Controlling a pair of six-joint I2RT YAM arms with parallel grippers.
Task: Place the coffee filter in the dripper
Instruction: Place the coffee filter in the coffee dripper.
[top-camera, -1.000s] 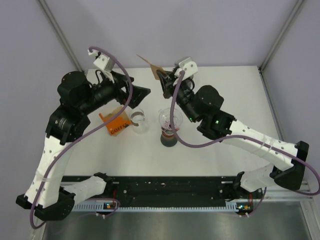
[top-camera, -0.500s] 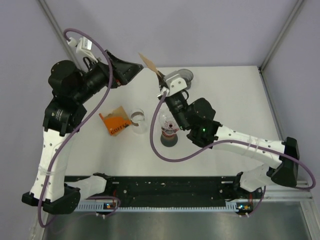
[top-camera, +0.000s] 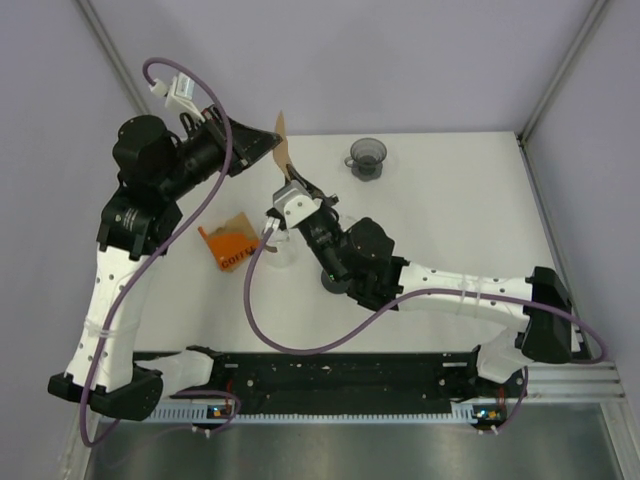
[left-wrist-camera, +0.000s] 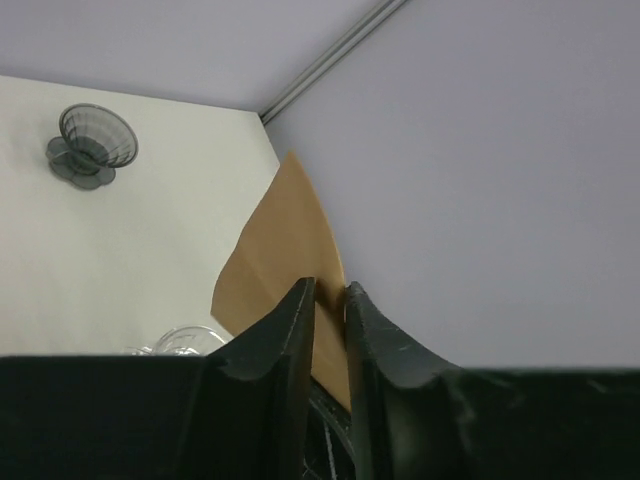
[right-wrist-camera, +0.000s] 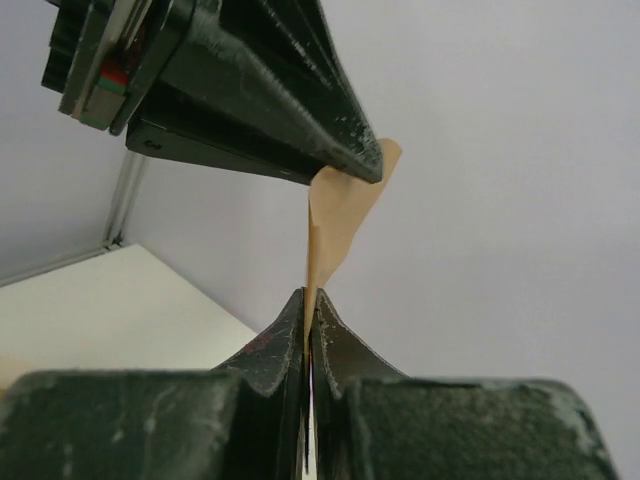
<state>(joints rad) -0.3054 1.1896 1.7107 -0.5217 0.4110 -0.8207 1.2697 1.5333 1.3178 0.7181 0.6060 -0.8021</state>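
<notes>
coffee filter (left-wrist-camera: 285, 250): tan brown | dripper (top-camera: 367, 155): smoky grey, ribbed | pack (top-camera: 228, 247): orange | table (top-camera: 460, 210): white

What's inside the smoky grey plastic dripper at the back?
Only its dark bowl shows in the smoky grey plastic dripper; the bottom is too dark to see. The brown paper filter is in the air, pinched by left gripper and right gripper.

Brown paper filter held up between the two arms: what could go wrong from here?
Tearing: the left tool and the right tool both pinch the thin brown paper filter in mid-air; if they pull apart, it could rip. Dropping: the filter hangs well away from the grey translucent cone-shaped dripper, so a slip would likely drop it outside.
</notes>
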